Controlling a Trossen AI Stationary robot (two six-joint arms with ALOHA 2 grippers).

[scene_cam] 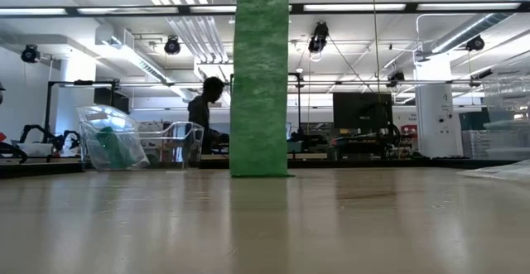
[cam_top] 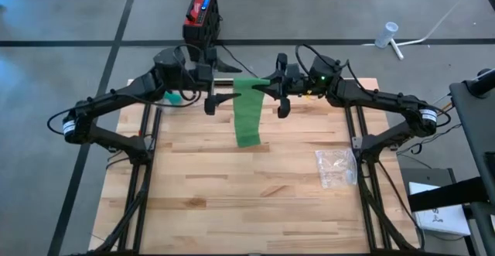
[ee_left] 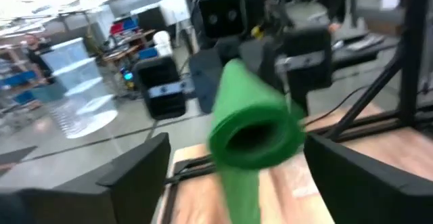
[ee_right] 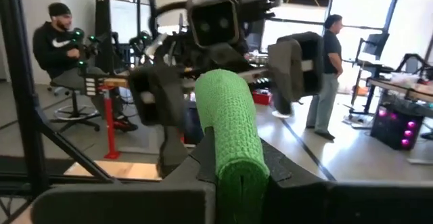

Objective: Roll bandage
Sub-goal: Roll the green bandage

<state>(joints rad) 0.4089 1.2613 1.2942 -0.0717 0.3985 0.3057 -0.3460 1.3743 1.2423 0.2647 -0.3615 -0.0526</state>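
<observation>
Above the table's (cam_top: 201,202) far edge I see the green bandage (cam_top: 249,117): its rolled end is pinched in my right end effector (cam_top: 272,88), and the loose tail hangs down to the tabletop. My left end effector (cam_top: 212,90) faces the roll with its fingers (ee_left: 128,170) spread wide on either side, gripping nothing. A clear plastic bag (cam_top: 336,168) lies near the right edge. I can read no writing or brand marks on the bandage.
</observation>
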